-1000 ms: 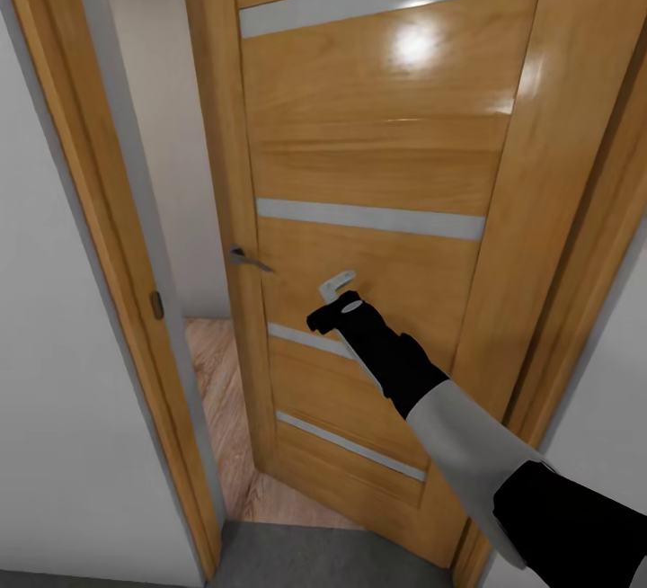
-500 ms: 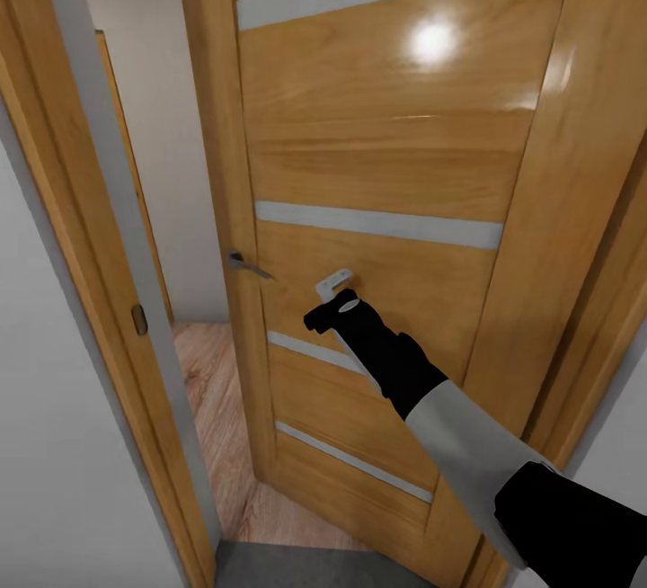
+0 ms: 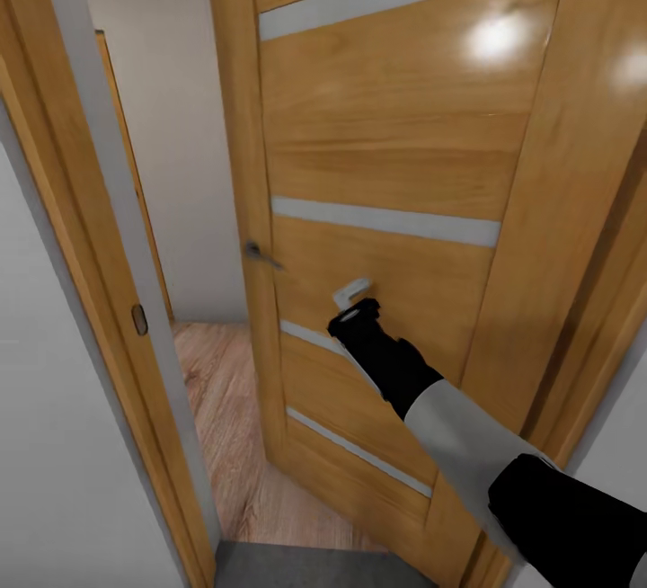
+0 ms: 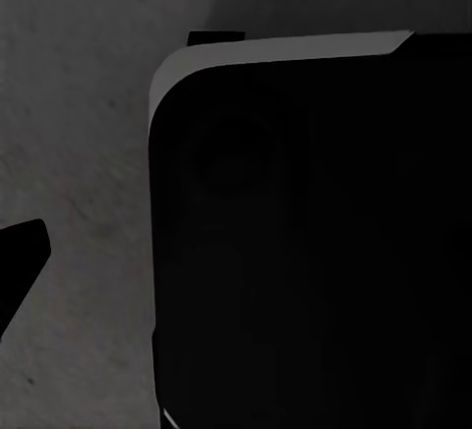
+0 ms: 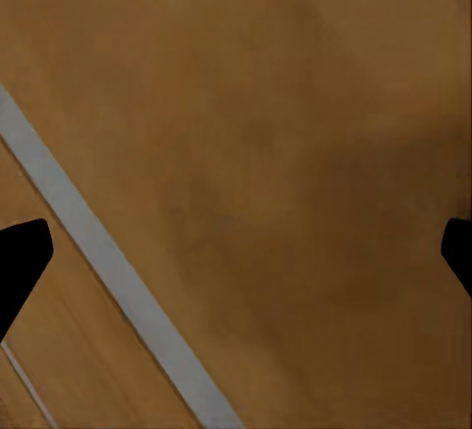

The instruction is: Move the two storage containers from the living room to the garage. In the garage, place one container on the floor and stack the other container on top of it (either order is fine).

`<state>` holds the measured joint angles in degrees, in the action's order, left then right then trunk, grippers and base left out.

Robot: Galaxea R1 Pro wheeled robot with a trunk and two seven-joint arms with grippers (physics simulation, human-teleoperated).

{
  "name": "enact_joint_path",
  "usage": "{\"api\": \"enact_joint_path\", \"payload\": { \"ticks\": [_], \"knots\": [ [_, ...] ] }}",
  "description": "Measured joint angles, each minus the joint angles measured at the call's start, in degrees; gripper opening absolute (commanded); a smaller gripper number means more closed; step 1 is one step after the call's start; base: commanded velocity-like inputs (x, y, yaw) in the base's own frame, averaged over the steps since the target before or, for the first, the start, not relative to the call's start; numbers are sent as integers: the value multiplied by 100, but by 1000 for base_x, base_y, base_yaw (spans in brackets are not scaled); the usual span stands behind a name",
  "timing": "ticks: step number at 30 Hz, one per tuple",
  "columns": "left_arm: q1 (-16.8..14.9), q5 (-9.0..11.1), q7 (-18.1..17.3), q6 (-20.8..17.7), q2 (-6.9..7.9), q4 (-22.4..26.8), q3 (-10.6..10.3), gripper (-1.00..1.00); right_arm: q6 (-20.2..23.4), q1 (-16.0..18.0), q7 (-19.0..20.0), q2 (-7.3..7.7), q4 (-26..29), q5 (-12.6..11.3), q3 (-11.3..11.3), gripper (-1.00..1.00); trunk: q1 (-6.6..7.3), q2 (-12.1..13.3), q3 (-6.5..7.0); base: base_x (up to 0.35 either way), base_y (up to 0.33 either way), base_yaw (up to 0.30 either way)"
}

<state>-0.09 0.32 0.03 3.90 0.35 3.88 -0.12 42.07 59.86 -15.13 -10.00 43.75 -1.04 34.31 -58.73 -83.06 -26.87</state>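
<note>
Door: glossy orange-brown wood with pale grey inlaid strips, standing part-way open, so a gap shows on the latch side.
Handle: small grey metal lever on the door's edge, well clear of the gripper.
Right arm: reaches out from the lower corner of the head view, grey forearm with a black wrist, aimed at the door panel.
Right gripper: its pale tip is right up against the door face, between two of the grey strips. In the right wrist view the two dark fingertips sit far apart at opposite edges, so the jaws are spread wide with nothing between them, just wood and one strip behind.
Left gripper: one dark fingertip pokes in over dark grey mottled floor, beside a big black robot part; can't tell if the claw is apart or together.
Frame: same wood, with a strike plate in it.
Beyond the gap: light wood planks and a plain pale wall.
Containers: none in these pictures.
</note>
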Motion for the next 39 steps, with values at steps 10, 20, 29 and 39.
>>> {"api": "enact_joint_path", "payload": {
  "ticks": [10, 20, 29, 39],
  "knots": [
    [0, 0, 4, 0, 0, 13, -4, 100, -306, 440, -59, 0, -994, -14, -2, 100, 0, 0, 0, 0, 0, 0],
    [-1, 0, 5, -1, 0, 13, -3, 100, -411, 597, -56, 0, -1306, -117, -34, 100, 0, 0, 0, 0, 0, 0],
    [-1, 0, 5, -2, 0, 13, -4, 100, -729, 814, -125, 0, -1910, -166, -107, 100, 0, 0, 0, 0, 0, 0],
    [-2, 0, 5, -1, 0, 12, -5, 100, -903, 1134, -320, 0, -2524, -350, -202, 100, 0, 1, 0, 0, 0, 0]
  ]
}}
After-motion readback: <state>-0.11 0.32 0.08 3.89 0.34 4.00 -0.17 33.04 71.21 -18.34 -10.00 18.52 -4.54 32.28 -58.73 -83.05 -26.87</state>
